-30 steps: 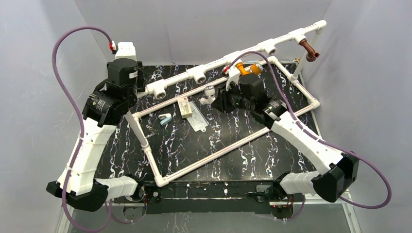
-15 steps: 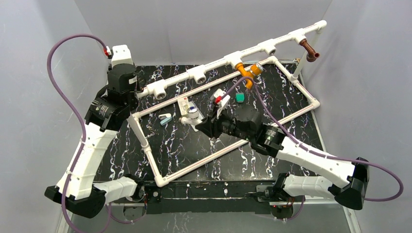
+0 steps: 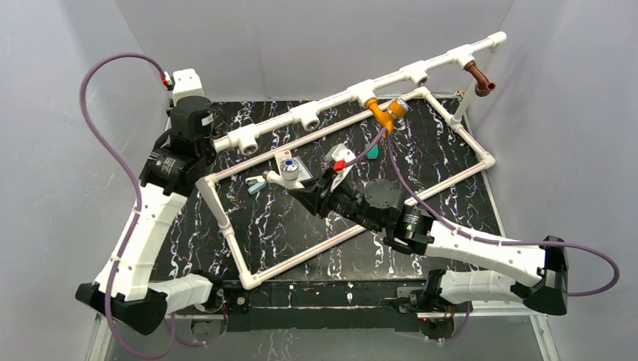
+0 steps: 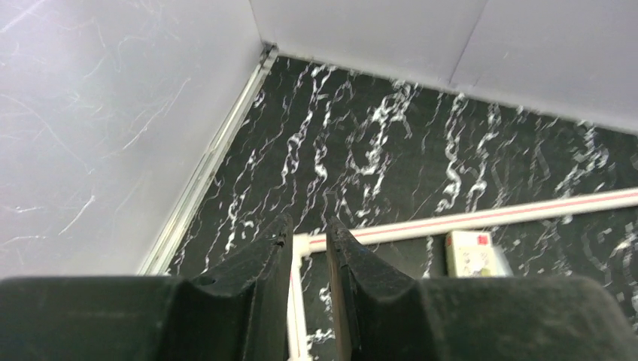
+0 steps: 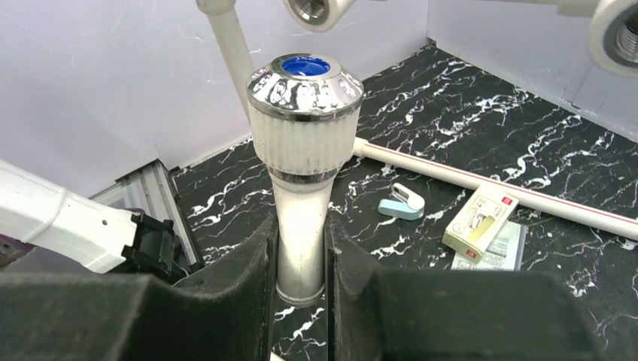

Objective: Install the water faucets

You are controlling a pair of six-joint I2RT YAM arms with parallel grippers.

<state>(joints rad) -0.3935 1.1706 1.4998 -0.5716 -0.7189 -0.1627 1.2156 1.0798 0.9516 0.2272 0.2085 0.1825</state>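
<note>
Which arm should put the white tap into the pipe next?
The right arm. The right gripper clamps the white faucet by its stem, with an open fitting close by. The left gripper holds nothing, out by the pipe frame's left end.

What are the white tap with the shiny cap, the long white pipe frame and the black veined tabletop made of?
White tap: likely matte plastic, ribbed knob; its cap mirrors the room, so chrome plating or metal. Long white pipe frame: smooth plastic tubing, apparently. Black veined tabletop: marble look with white streaks, possibly a printed sheet.
</note>
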